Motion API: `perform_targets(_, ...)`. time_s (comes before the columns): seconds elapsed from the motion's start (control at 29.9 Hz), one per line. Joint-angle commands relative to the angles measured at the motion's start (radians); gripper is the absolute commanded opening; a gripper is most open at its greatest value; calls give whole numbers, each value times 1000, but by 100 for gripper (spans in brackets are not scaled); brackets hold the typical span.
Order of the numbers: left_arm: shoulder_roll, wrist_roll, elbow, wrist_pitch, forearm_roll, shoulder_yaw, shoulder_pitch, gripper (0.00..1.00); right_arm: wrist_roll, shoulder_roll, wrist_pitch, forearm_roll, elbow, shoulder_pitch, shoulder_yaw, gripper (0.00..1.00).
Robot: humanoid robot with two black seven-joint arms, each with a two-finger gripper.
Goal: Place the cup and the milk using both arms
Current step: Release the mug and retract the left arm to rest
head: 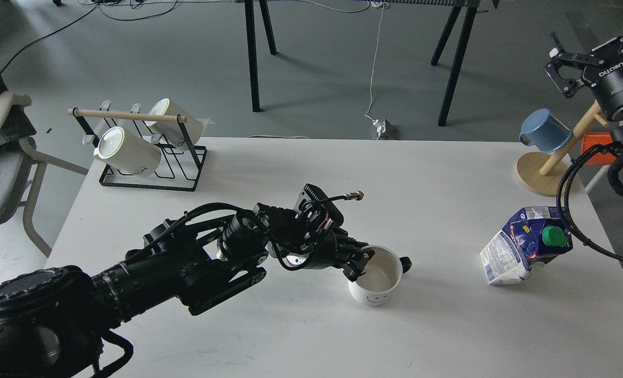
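A white cup [377, 278] with a smiley face and a dark handle stands upright on the white table [301, 173], near the middle front. My left gripper [361, 261] is shut on the cup's left rim, one finger inside it. A blue and white milk carton [524, 244] with a green cap stands upright on the table at the right. My right gripper [564, 71] is open and empty, high at the far right, well above and behind the carton.
A black wire rack [148, 157] with two white mugs stands at the back left. A wooden mug tree [550, 163] with a blue cup [545, 131] stands at the back right corner. A chair [1, 157] is left of the table.
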Motion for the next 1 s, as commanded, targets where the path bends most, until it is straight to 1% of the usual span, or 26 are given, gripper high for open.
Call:
perform_targets(0.0,0,-7,-9,-1,0,-5,-1,60,0,-5,0,0,16,-17,1,99)
perform_targets(0.1,3,-9,-12,-2,0,-28,-1,66,0,-15,0,0,42,-34,2,99)
perform_targets(0.17,3,-4,-35,-11,0,-81,-3,67,0,-37,0,1,62,-51,4,99)
perform_targets(0.23,4,1,-72,-13,0,-136,-4,71,0,-57,0,3,77,-62,4,99)
perform_targets(0.33,26,1,-77,-2,0,-190,-50,77,0,-86,0,6,86,-76,7,99)
perform_targets(0.37,37,-1,-74,4,0,-212,-67,80,3,-98,0,6,86,-79,11,99)
perform_targets(0.47,67,-4,-74,71,-35,-356,-73,88,14,-124,0,4,66,-79,25,99)
perform_targets(0.6,89,-7,-74,108,-378,-511,-78,97,16,-160,0,4,51,-87,42,99)
perform_targets(0.64,110,-12,-75,111,-493,-538,-81,98,16,-163,0,7,54,-93,42,99)
perform_targets(0.7,150,-4,-74,111,-737,-572,-95,99,22,-166,0,15,79,-132,47,99)
perform_targets(0.8,222,-1,-66,110,-1105,-583,-124,99,29,-170,0,50,201,-255,79,99)
perform_targets(0.97,355,-3,-39,96,-1696,-583,-122,100,31,-184,0,84,402,-496,189,99)
